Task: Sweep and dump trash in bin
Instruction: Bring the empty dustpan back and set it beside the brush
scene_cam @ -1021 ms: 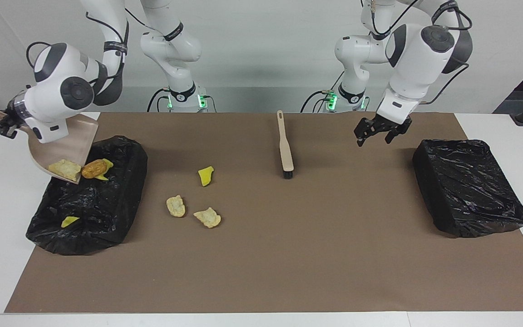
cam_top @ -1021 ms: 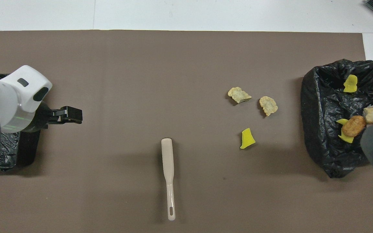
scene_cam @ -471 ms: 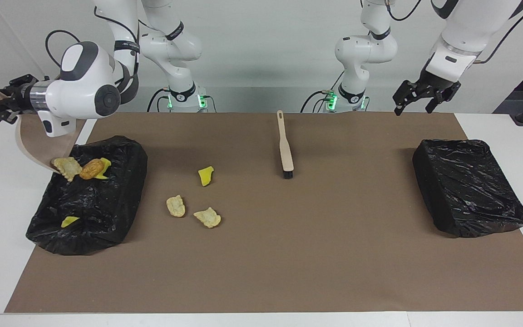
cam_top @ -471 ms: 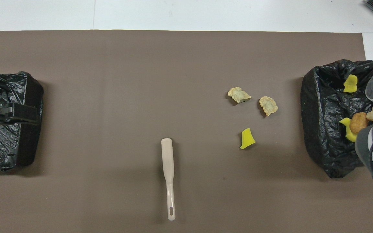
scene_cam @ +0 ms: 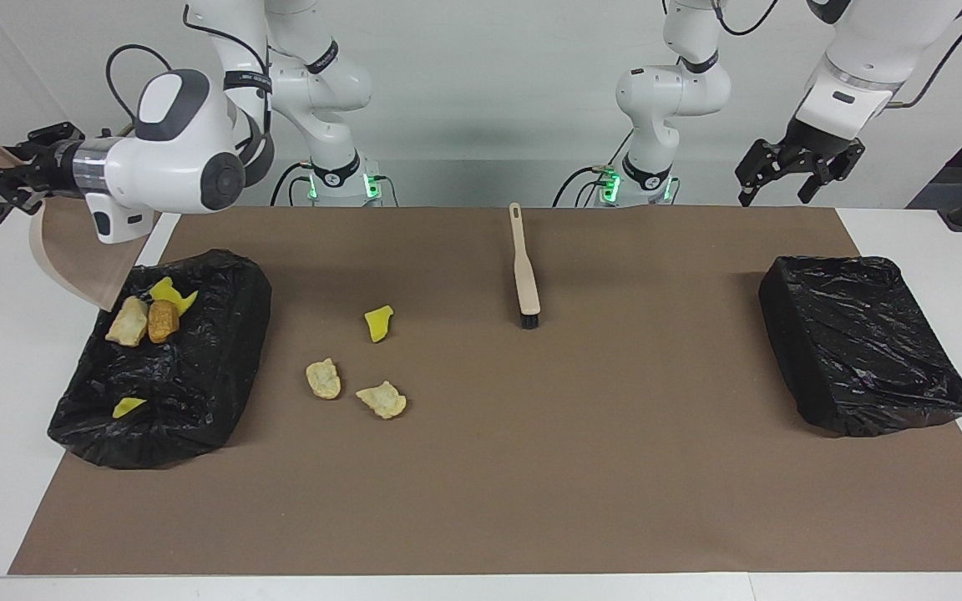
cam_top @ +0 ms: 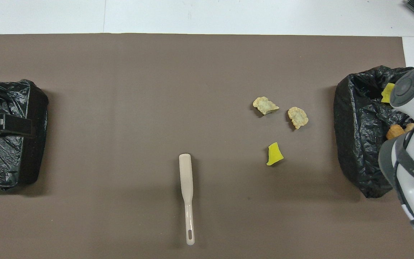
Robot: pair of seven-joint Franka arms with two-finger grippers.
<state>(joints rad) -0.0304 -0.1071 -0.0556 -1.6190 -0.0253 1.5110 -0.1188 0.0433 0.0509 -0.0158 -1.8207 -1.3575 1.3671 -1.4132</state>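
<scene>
Tipping is the step in hand, I judge: the right gripper (scene_cam: 9, 171) is pinched on the handle of the beige plastic dustpan (scene_cam: 72, 259), held steeply tilted with its lip just over the robot-side rim of the crumpled black bag-lined bin (scene_cam: 189, 376) at the right arm's end of the table, so that the load slides off; a pale beige bumpy chunk (scene_cam: 128, 322), a golden-brown nugget (scene_cam: 163, 320) and a bright yellow wedge (scene_cam: 165, 291) lie on the liner just below that lip, a second small yellow wedge (scene_cam: 128, 407) farther from the robots on the same liner; three pieces are unswept on the brown mat beside the bin: a yellow wedge (scene_cam: 378, 323) and two beige chunks (scene_cam: 323, 379) (scene_cam: 382, 400); the beige long-handled brush with black bristles (scene_cam: 524, 275) lies free mid-mat, presumably for the next sweep; the left gripper (scene_cam: 798, 163) waits, fingers spread and empty, high above the table near the second black-lined bin (scene_cam: 861, 342). From overhead the right arm covers most of the dumped pile and the pan; whether the pan touches the liner I cannot tell.
</scene>
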